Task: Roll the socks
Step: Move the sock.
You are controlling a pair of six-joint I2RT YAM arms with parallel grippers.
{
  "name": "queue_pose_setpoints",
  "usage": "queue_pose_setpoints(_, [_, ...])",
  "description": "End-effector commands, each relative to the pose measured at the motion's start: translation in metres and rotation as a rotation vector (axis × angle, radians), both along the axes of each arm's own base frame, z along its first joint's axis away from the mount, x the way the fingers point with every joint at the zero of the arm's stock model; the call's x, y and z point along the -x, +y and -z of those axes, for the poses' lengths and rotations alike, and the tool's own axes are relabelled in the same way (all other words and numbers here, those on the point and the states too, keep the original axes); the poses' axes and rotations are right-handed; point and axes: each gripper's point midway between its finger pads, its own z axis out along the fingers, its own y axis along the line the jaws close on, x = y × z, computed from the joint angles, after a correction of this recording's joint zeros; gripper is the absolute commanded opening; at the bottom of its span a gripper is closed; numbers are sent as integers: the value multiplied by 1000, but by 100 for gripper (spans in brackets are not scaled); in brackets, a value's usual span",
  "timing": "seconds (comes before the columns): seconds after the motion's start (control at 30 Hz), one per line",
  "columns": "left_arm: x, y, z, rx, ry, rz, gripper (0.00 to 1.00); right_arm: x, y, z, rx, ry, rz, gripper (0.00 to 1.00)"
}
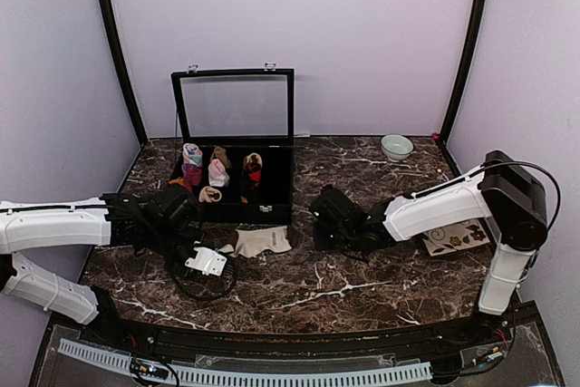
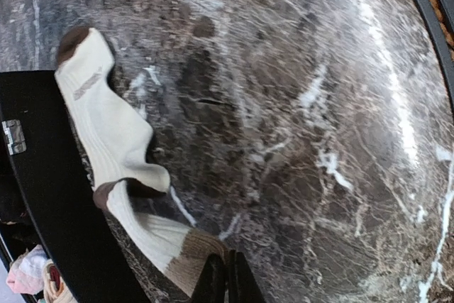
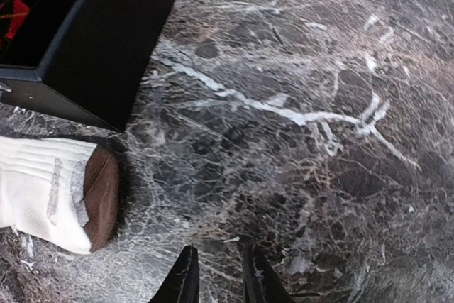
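Note:
A cream sock (image 1: 265, 242) with brown toe and tan cuff lies flat on the marble table (image 1: 362, 278), just in front of the black box (image 1: 276, 192). In the left wrist view it runs from toe (image 2: 74, 42) to cuff (image 2: 193, 257). My left gripper (image 2: 225, 257) is shut on the corner of that cuff, at the sock's left end (image 1: 217, 246). My right gripper (image 1: 317, 217) hovers right of the sock, open, with only bare marble between its fingers (image 3: 219, 250); the brown toe (image 3: 101, 196) lies to its left. A black and red sock (image 1: 253, 169) sits in the box's right compartment.
The box's lid (image 1: 236, 104) stands upright, and rolled sock bundles (image 1: 192, 159) fill its compartments. Its front corner (image 3: 106, 69) is close to my right gripper. A green bowl (image 1: 396, 146) stands at the back right. A flowered card (image 1: 458, 237) lies under the right arm.

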Motion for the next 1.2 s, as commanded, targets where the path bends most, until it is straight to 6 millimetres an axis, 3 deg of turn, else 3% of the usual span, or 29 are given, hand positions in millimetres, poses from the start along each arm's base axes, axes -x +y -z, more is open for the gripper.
queue_pose_setpoints(0.0, [37, 44, 25, -244, 39, 116, 0, -5, 31, -9, -40, 1, -54, 23])
queue_pose_setpoints(0.1, [50, 66, 31, -331, 34, 198, 0, 1, 65, -13, -90, 10, -145, 26])
queue_pose_setpoints(0.13, [52, 70, 33, -341, 30, 214, 0, 3, 85, -24, -138, 5, -197, 26])
queue_pose_setpoints(0.27, [66, 70, 35, -314, 52, 271, 1, 25, 136, -31, -243, 32, -361, 27])
queue_pose_setpoints(0.37, [73, 62, 39, -291, 52, 303, 2, 31, 152, -22, -256, 59, -395, 27])
queue_pose_setpoints(0.6, [80, 41, 47, -268, 34, 363, 3, 37, 164, 12, -242, 133, -420, 25])
queue_pose_setpoints(0.77, [77, 21, 49, -264, 18, 399, 2, 30, 141, 41, -179, 167, -337, 23])
queue_pose_setpoints(0.93, [74, -8, 45, -241, 50, 414, 2, 14, 91, 63, -102, 181, -214, 19])
queue_pose_setpoints(1.03, [70, -28, 46, -249, 78, 412, 2, 0, 49, 65, -49, 166, -121, 17])
queue_pose_setpoints(1.17, [62, -60, 45, -233, 86, 411, 1, -21, 0, 52, -24, 127, -13, 15])
